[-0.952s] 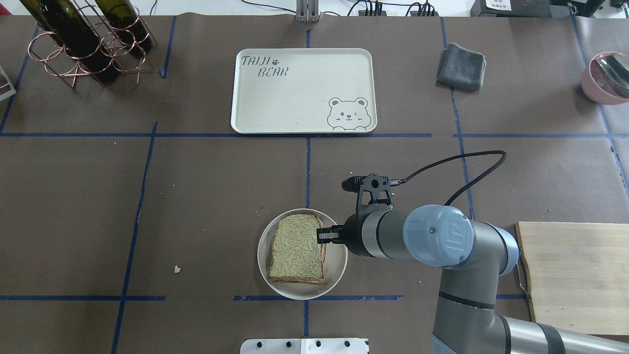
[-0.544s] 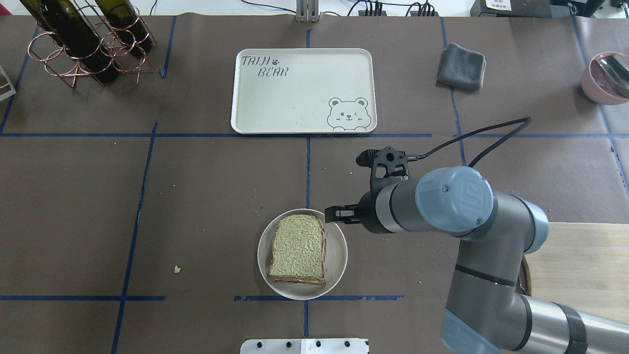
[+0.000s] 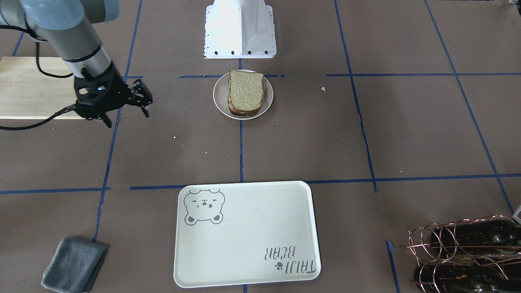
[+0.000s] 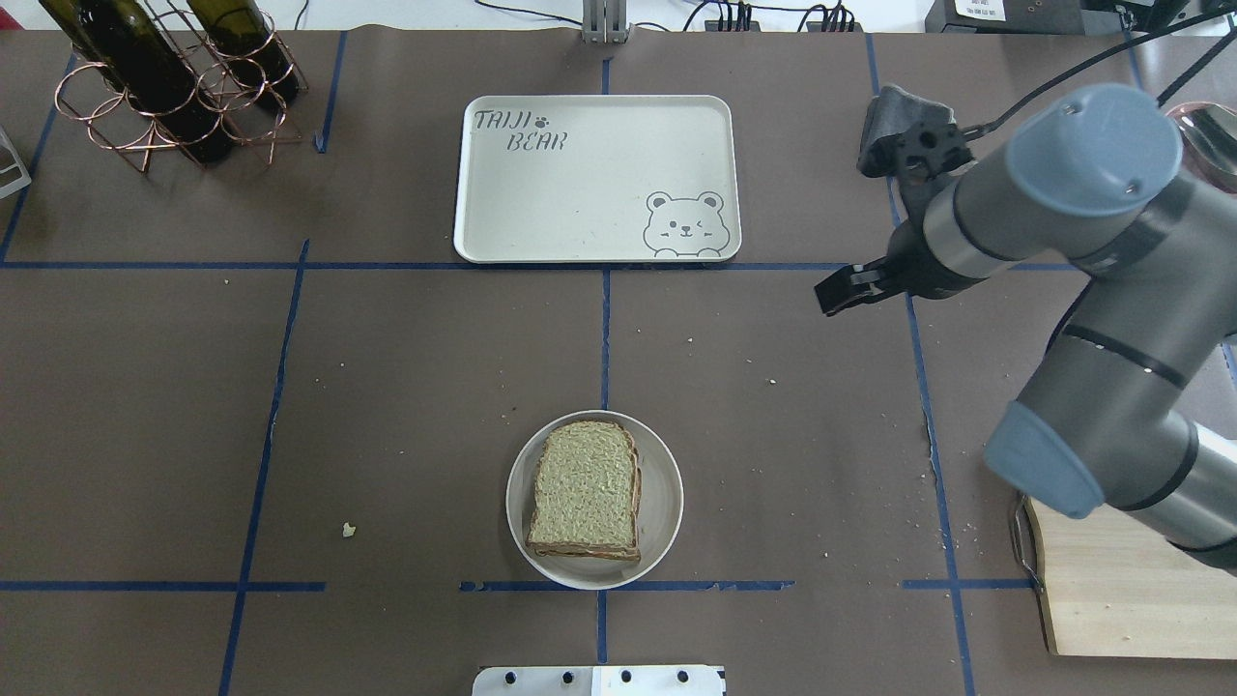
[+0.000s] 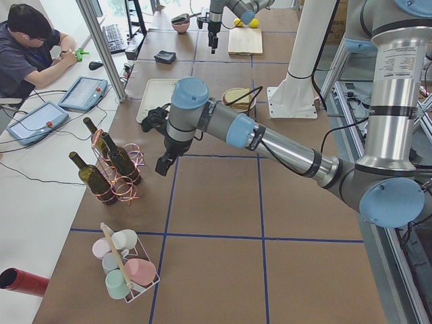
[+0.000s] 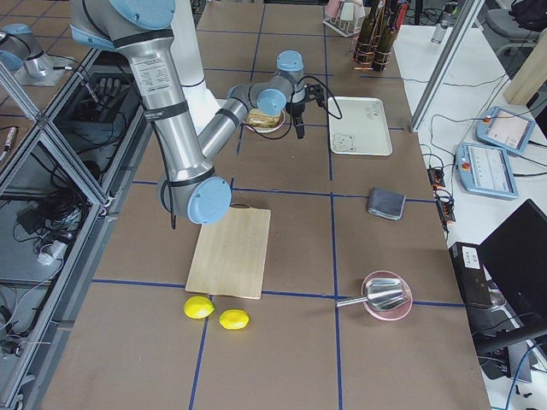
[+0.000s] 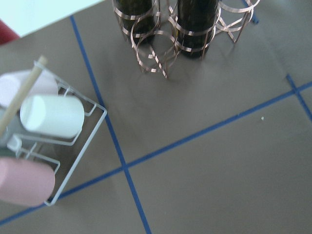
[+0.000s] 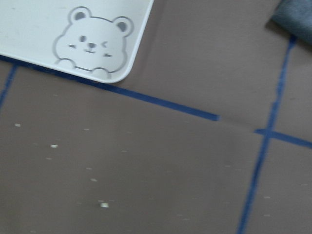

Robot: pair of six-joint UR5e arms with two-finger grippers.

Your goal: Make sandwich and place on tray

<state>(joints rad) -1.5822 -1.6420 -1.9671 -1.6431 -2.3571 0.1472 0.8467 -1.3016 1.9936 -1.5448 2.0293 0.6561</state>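
Sandwich built, not yet trayed
The tray (image 4: 580,193) at twelve o'clock lay bare; the plate (image 4: 663,503) at six held the stacked sandwich (image 4: 586,488); my right claw (image 4: 833,290) had swung off toward two o'clock, empty, spread wide open.

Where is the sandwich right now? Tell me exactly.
In the overhead view the sandwich sits on the round white plate at bottom centre, just ahead of the robot's base and well short of the tray.
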